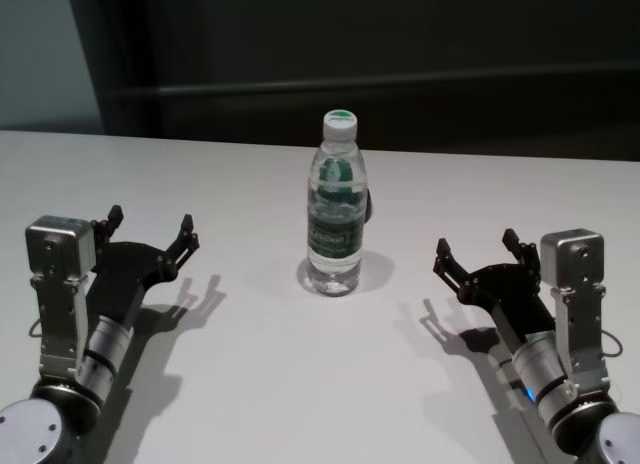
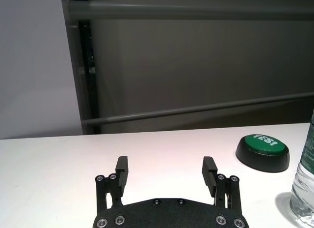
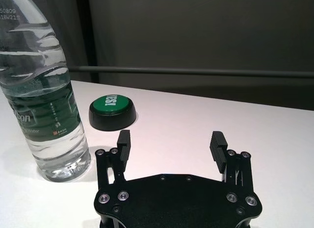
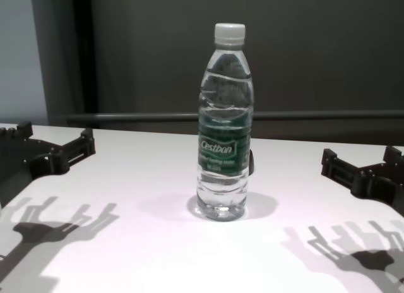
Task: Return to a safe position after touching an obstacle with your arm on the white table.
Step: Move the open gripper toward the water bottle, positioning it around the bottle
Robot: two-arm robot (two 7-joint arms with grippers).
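The obstacle, a clear water bottle (image 1: 334,204) with a white cap and a dark green label, stands upright at the middle of the white table (image 1: 250,384). It also shows in the chest view (image 4: 223,122), the right wrist view (image 3: 41,90) and at the edge of the left wrist view (image 2: 305,184). My left gripper (image 1: 150,227) hovers open and empty over the table, well left of the bottle. My right gripper (image 1: 476,247) hovers open and empty, well right of it. Neither touches the bottle.
A black button with a green top (image 3: 113,111) sits on the table behind the bottle, also seen in the left wrist view (image 2: 262,152). A dark wall with a rail runs behind the table's far edge (image 1: 500,156).
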